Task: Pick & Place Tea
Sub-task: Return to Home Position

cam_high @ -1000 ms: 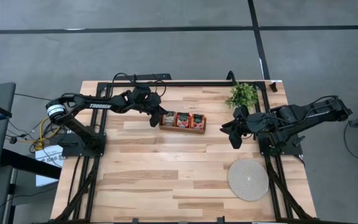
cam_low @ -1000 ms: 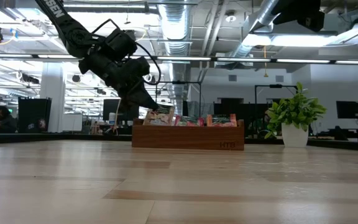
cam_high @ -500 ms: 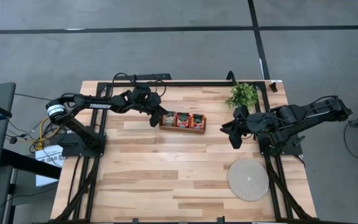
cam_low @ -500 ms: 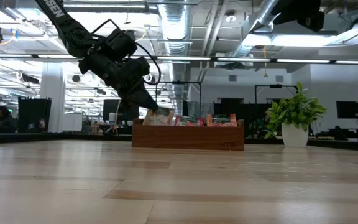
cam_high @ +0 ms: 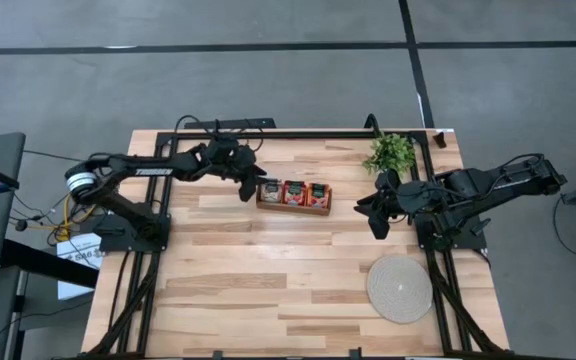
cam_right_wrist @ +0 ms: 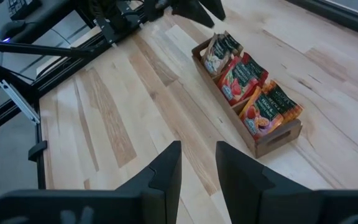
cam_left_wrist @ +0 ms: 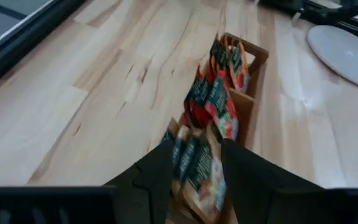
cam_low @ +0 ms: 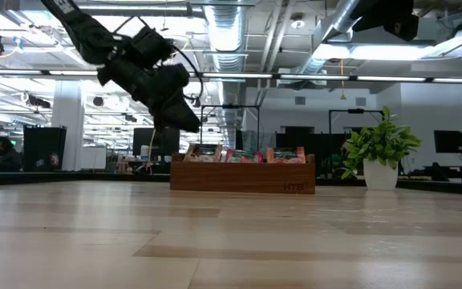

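Note:
A wooden tray (cam_high: 294, 207) stands at the table's far middle. Tea sachets stand upright in its three compartments: beige ones (cam_right_wrist: 219, 53) at the left end, red ones (cam_right_wrist: 241, 78) in the middle, and red-orange ones (cam_right_wrist: 269, 106) at the right end. My left gripper (cam_low: 191, 124) hangs open just above and left of the tray's left end, slanting down. In the left wrist view the beige sachets (cam_left_wrist: 197, 171) show between its fingers, clear of them. My right gripper (cam_high: 374, 216) waits open to the right of the tray, well above the table.
A small green plant (cam_high: 391, 152) in a white pot stands at the far right, beside the right arm. A round woven mat (cam_high: 400, 288) lies at the near right. The near and left parts of the wooden table top (cam_high: 238, 280) are bare.
My left gripper has opened and let go of a beige sachet, then risen a little from the tray's left end. The sachet, which hung tilted at the fingertips, now stands in the left compartment.

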